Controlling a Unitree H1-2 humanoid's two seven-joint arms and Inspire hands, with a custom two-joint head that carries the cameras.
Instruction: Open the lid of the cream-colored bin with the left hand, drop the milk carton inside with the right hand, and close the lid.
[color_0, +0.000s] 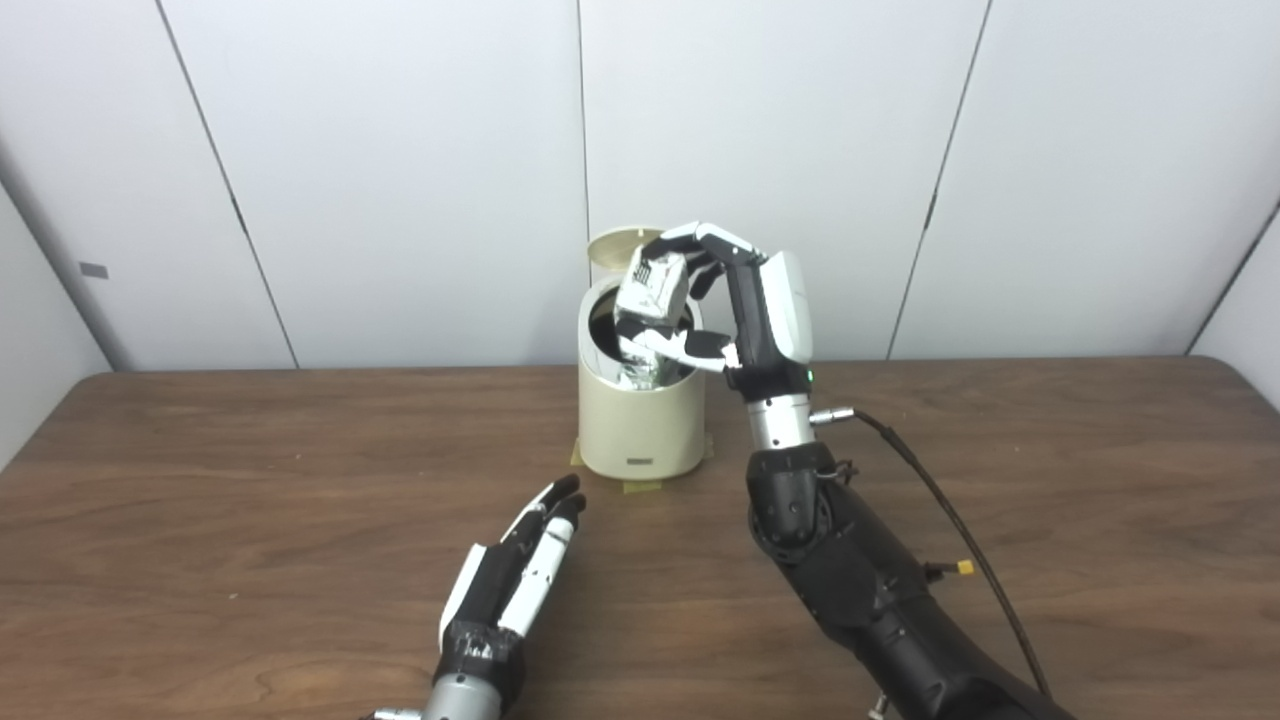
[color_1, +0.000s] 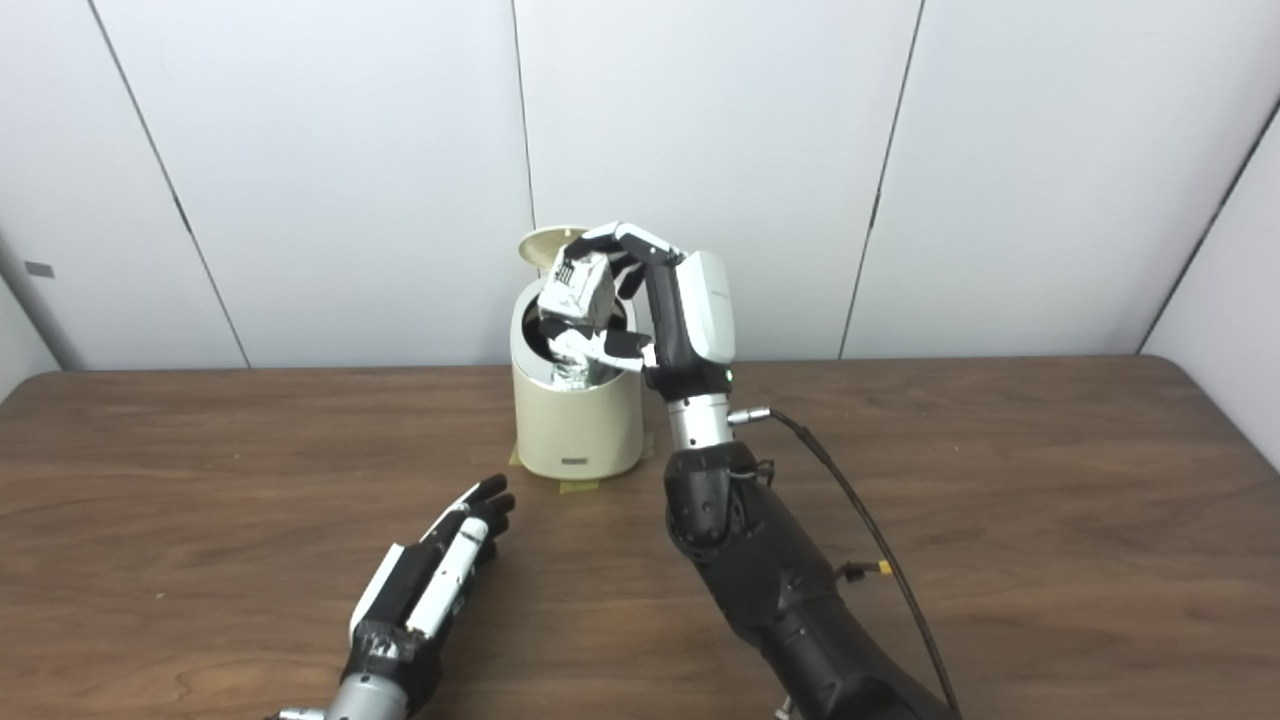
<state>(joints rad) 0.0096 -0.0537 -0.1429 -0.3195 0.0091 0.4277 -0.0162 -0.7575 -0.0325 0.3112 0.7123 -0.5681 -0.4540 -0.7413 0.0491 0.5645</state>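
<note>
The cream-colored bin (color_0: 640, 425) stands at the far middle of the table, and its round lid (color_0: 615, 250) is tipped up open behind the mouth. My right hand (color_0: 745, 310) is shut on the silver and white milk carton (color_0: 650, 300), holding it tilted over the bin's open mouth with its lower end inside the rim. My left hand (color_0: 515, 575) is held open above the table in front of the bin, holding nothing. The same scene shows in the right eye view, with the bin (color_1: 578, 425) and the carton (color_1: 578, 295).
The brown wooden table (color_0: 250, 500) spreads to both sides. A black cable (color_0: 950, 520) runs from my right wrist down along the forearm. Pieces of tape (color_0: 640, 487) mark the bin's base. White wall panels stand close behind the bin.
</note>
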